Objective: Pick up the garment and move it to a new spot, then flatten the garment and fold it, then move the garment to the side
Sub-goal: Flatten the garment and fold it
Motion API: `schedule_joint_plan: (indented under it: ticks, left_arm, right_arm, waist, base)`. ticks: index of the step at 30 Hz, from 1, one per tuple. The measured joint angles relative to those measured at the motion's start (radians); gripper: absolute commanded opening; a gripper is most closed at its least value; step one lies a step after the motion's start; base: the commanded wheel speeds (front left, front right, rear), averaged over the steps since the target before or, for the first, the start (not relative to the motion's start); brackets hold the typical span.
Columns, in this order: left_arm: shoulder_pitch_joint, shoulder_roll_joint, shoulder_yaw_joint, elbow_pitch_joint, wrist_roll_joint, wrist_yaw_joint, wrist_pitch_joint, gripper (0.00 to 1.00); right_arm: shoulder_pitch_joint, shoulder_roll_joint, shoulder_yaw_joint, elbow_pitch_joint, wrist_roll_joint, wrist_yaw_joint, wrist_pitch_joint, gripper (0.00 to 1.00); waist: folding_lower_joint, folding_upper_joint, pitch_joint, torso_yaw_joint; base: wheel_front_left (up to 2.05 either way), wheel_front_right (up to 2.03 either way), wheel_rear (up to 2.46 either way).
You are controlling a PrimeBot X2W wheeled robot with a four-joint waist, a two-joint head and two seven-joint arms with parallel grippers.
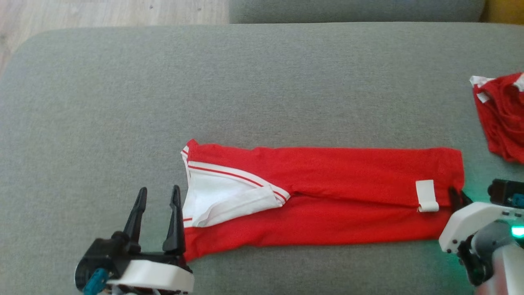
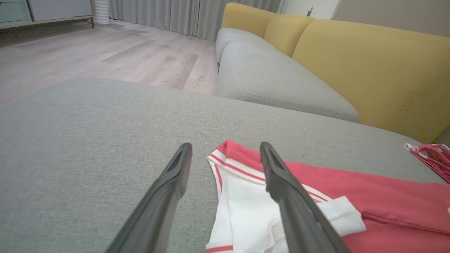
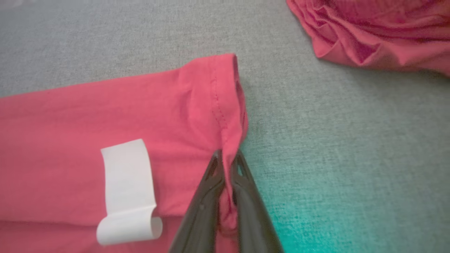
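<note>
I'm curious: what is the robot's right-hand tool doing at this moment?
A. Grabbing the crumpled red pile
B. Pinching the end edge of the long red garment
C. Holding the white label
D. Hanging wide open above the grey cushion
B: the right tool has its two dark fingers closed together on a fold of the red garment at its hemmed end, while the white label lies apart beside it.

Grey upholstered seat (image 1: 262,82), with a crumpled red cloth (image 1: 501,119) lying at its right edge. Beyond it, a second grey seat (image 2: 274,84) backed by yellow cushions (image 2: 369,70). Far left: pale wooden floor (image 2: 105,59) and grey curtains (image 2: 175,15).
</note>
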Motion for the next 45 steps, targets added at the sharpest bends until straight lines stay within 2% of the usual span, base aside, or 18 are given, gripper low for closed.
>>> schedule_joint_plan:
  ticks: [12, 19, 22, 30, 35, 40, 45]
  left_arm:
    - [-0.004, -0.006, -0.021, -0.001, 0.008, 0.0, 0.01, 1.0]
    - [-0.025, -0.006, -0.022, 0.0, 0.011, 0.001, 0.018, 1.0]
    - [-0.047, -0.009, -0.022, 0.001, 0.012, 0.001, 0.018, 1.0]
    - [-0.045, -0.013, -0.021, 0.008, 0.01, 0.008, 0.017, 1.0]
    - [-0.04, -0.014, -0.018, 0.021, 0.006, 0.003, 0.015, 1.0]
    - [-0.038, -0.016, -0.017, 0.024, 0.004, -0.002, 0.007, 1.0]
    - [-0.038, -0.018, -0.017, 0.024, 0.004, -0.006, 0.007, 1.0]
  right_arm:
    - [-0.021, -0.068, -0.116, -0.091, -0.002, 0.0, 0.02, 0.0]
    - [-0.06, -0.057, -0.078, -0.152, 0.001, 0.0, 0.033, 0.0]
    - [-0.046, -0.035, -0.018, -0.209, 0.038, 0.0, 0.04, 0.0]
    - [0.063, -0.014, 0.188, -0.426, 0.129, 0.0, 0.108, 0.0]
    - [0.105, 0.012, 0.329, -0.503, 0.196, 0.0, 0.135, 0.0]
    - [0.11, 0.031, 0.457, -0.499, 0.237, 0.0, 0.133, 0.0]
    - [0.101, 0.037, 0.563, -0.423, 0.273, 0.0, 0.101, 0.0]
  waist:
    - [0.0, 0.0, -0.007, -0.114]
    - [0.0, 0.0, 0.01, -0.18]
    - [0.0001, 0.0, 0.011, -0.19]
    - [-0.0001, 0.0, -0.023, -0.132]
    - [-0.0001, 0.0, -0.045, -0.07]
    - [-0.0001, 0.0, -0.061, -0.005]
    - [-0.0001, 0.0, -0.066, 0.049]
  base:
    - [0.0, 0.0, 0.0]
    - [0.0, 0.0, 0.0]
    - [0.0, 0.0, 0.0]
    - [0.0, 0.0, 0.0]
    - [0.0, 0.0, 0.0]
    - [0.0, 0.0, 0.0]
    - [0.0, 0.0, 0.0]
